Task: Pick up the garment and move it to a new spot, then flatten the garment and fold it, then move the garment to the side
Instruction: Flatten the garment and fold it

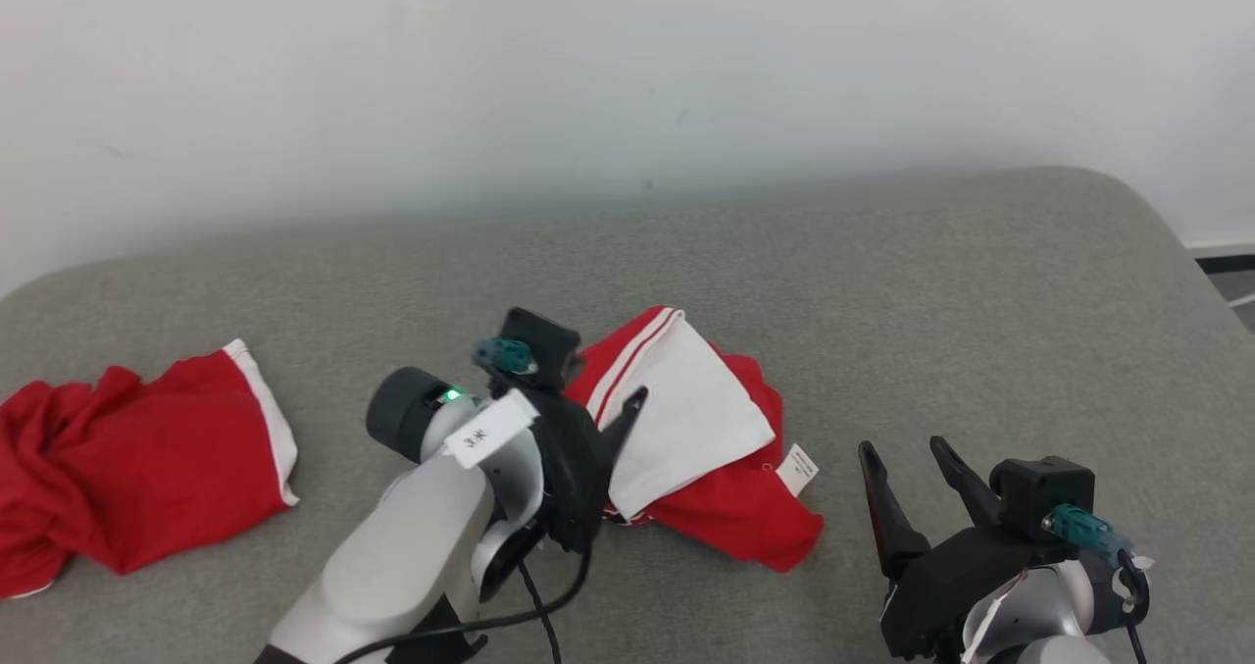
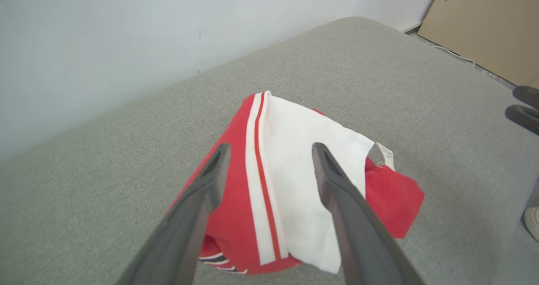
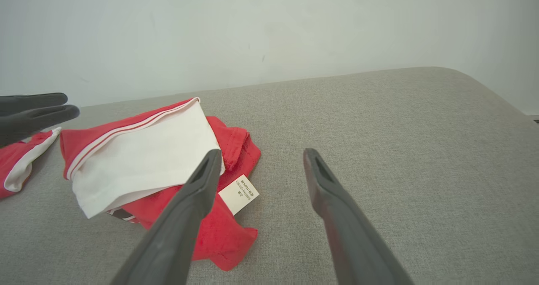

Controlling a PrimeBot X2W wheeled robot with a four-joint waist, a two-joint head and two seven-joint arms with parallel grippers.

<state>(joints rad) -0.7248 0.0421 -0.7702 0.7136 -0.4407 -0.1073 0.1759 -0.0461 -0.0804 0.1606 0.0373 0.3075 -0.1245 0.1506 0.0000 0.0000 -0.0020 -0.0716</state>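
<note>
Head view, left to right: other red cloth (image 1: 137,468) crumpled at far left of bench (image 1: 882,272). Left pincer (image 2: 270,148) wide, empty, poised over garment (image 1: 686,419), bunched mid-bench, white panel up. Fabric looks light, limp, unlikely to slip; probably best pinched at striped hem (image 1: 632,355) or free corner. Care label (image 1: 799,470) sticks out right. Right pincer (image 1: 902,446) wide, empty, just beside garment.

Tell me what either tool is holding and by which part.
Nothing: left tool open over the folded red-and-white cloth garment, right tool open beside it.
</note>
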